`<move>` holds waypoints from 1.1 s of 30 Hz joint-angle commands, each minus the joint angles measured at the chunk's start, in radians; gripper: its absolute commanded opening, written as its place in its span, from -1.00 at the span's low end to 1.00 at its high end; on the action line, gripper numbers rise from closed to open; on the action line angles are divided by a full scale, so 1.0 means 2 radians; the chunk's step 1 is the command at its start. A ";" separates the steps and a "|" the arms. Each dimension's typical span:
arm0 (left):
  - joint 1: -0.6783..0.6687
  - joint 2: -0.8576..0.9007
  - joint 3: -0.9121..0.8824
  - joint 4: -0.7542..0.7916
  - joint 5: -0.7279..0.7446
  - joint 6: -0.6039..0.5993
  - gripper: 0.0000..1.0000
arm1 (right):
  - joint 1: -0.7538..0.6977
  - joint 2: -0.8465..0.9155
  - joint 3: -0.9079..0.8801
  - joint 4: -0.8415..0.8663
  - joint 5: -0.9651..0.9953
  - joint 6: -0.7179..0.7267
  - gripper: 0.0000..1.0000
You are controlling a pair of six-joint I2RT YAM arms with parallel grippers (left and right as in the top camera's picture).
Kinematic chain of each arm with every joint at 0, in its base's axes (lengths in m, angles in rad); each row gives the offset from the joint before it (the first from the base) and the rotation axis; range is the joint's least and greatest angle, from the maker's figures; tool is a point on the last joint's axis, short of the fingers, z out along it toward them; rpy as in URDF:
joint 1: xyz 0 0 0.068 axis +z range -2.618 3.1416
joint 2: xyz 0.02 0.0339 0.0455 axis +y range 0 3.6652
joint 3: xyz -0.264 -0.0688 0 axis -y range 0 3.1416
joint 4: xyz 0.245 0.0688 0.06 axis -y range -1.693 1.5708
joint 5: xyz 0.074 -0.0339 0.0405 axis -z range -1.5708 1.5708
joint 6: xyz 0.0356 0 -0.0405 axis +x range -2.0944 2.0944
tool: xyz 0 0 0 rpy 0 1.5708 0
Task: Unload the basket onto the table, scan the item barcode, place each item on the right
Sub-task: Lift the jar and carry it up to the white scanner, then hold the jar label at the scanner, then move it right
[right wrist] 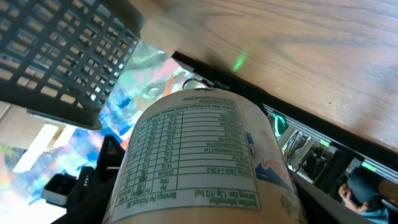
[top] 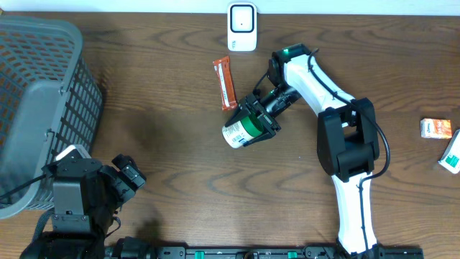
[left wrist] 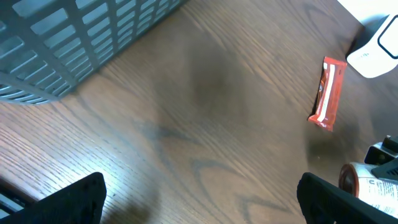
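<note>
Canister (top: pixel 241 131) axis diagonal, white end lower-left; right jaws hold it, left jaws wide

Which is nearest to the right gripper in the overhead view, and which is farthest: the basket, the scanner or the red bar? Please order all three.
From the right gripper, which holds the can:
1. The bar, just up and left of it in the picture.
2. The scanner, at the top edge of the table.
3. The basket, far off at the left edge.

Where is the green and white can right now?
In the overhead view, the can is near the middle of the table, held in the right gripper, just below the orange snack bar.
</note>
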 commanded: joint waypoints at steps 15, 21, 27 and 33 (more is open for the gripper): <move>0.002 0.000 0.007 -0.003 -0.006 0.005 0.96 | -0.016 -0.001 0.038 0.282 0.151 0.068 -0.09; 0.002 0.000 0.007 -0.003 -0.006 0.005 0.96 | -0.017 -0.001 0.103 0.356 0.235 0.068 -0.01; 0.002 0.000 0.007 -0.003 -0.006 0.005 0.96 | 0.006 -0.001 0.118 0.463 0.463 0.068 0.11; 0.002 0.000 0.007 -0.003 -0.006 0.005 0.96 | 0.029 -0.001 0.118 0.568 0.625 0.058 0.14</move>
